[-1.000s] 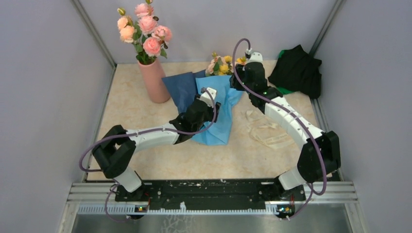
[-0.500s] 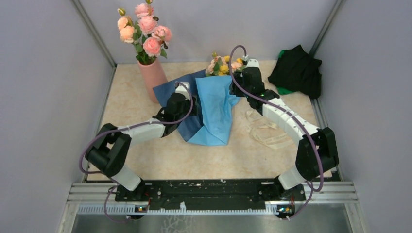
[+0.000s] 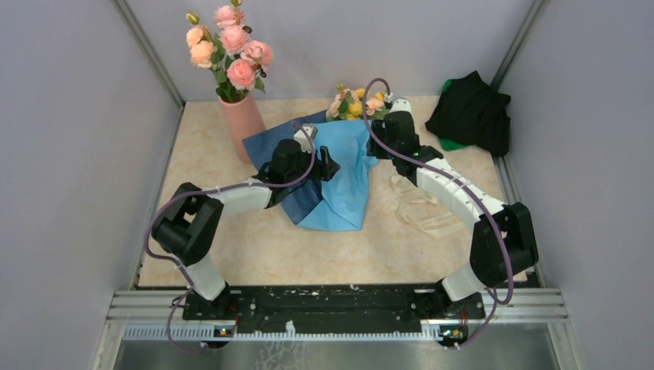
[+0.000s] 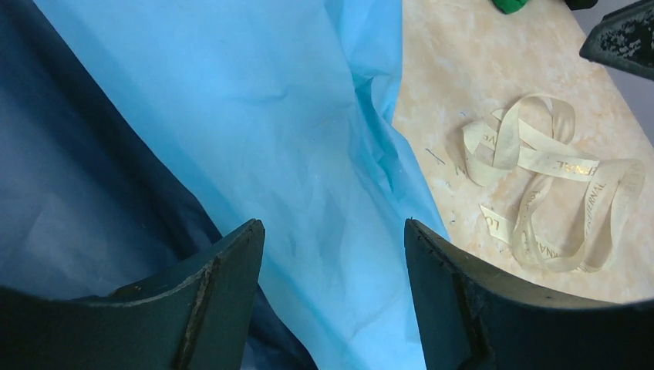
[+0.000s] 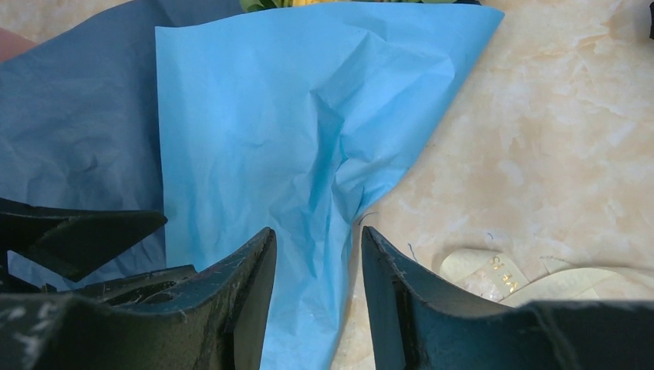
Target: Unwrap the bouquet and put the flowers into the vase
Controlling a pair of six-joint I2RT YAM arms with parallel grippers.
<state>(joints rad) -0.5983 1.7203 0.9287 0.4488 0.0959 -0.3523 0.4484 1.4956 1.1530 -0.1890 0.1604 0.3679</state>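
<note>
Beige marbled stone-look surface (image 3: 254, 254), smooth, boxed in by plain grey panels (image 3: 77, 154) on three sides.

Two white-and-black jointed arms are seen, each trailing a purple cable. The left arm (image 3: 231, 199) is reached in over the paper; the left jaws are held wide open above the light sheet, nothing between them. The right arm (image 3: 451, 185) is stretched to the far side; the right jaws are parted more narrowly over the paper's right edge, nothing pinched.

The bouquet (image 3: 339, 154) is laid mid-surface, far half, with its wrap partly gathered. Two sheets are counted: a light blue tissue paper (image 3: 343, 189), thin, creased and crumpled, ending in a broad edge toward the near side, and a dark blue tissue sheet (image 3: 266, 146), matte, partly under it on the left, its corner close to the vase. Much of both is covered by the left wrist in the top view.

One black cloth heap (image 3: 470, 112), soft and rumpled, is at the far right corner, with a green bit (image 3: 451, 144) at its edge.

One tall slim salmon-pink matte vase (image 3: 241, 127) is stood upright at far left, filled with roughly six larger pink roses (image 3: 231, 46).

One cream satin ribbon (image 4: 540, 193), looped, gold-lettered, is left loose on the surface right of the paper.

The flowers (image 3: 351, 104), small yellow and peach-pink blooms, are bunched at the wrap's far end, partly hidden by the right wrist; not countable.
</note>
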